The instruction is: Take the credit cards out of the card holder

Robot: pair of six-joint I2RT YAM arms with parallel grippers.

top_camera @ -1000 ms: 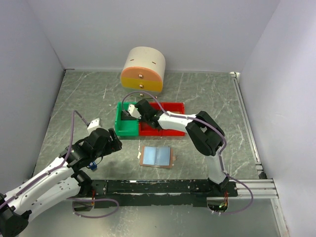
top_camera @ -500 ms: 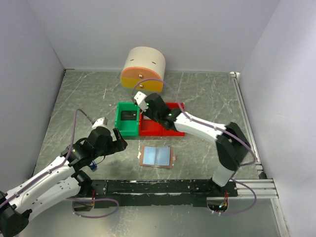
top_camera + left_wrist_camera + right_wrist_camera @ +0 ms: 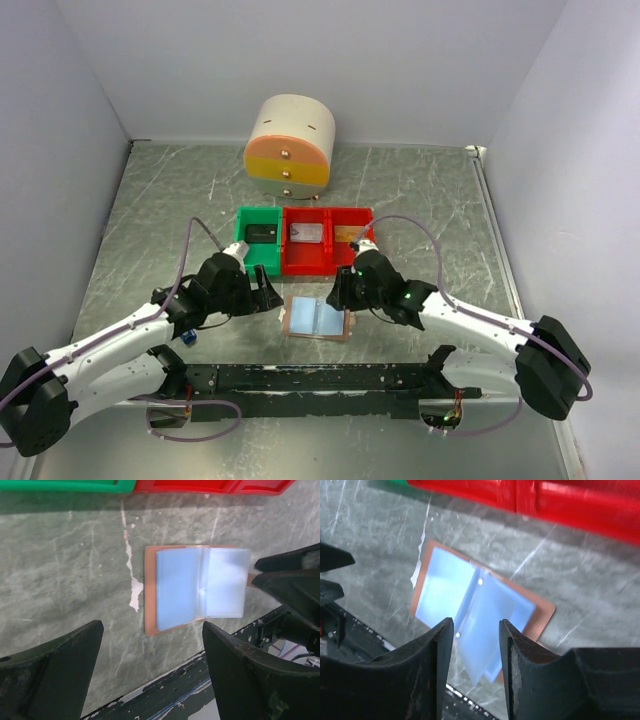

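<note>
The card holder (image 3: 318, 318) lies open and flat, pockets up, its long axis running left to right and its fold near to far. The left gripper (image 3: 264, 292) hangs just left of it, spread wide and empty, and the right gripper (image 3: 338, 290) hovers over its far right corner, half open and holding nothing. I judge a pull is being set up, which calls for pinning the holder and nipping a card edge; beyond the holder, one silvery credit card (image 3: 307, 232) lies in the red bin (image 3: 310, 266).

A robotics lab test cell: plain white walls (image 3: 300, 60) box in a grey marbled worktop (image 3: 170, 200). The left arm (image 3: 110, 350) and right arm (image 3: 480, 322), trailing cables, are bolted to a black rail (image 3: 320, 378) at 6 o'clock. A small drawer unit (image 3: 289, 145) stands at 12 o'clock.
</note>
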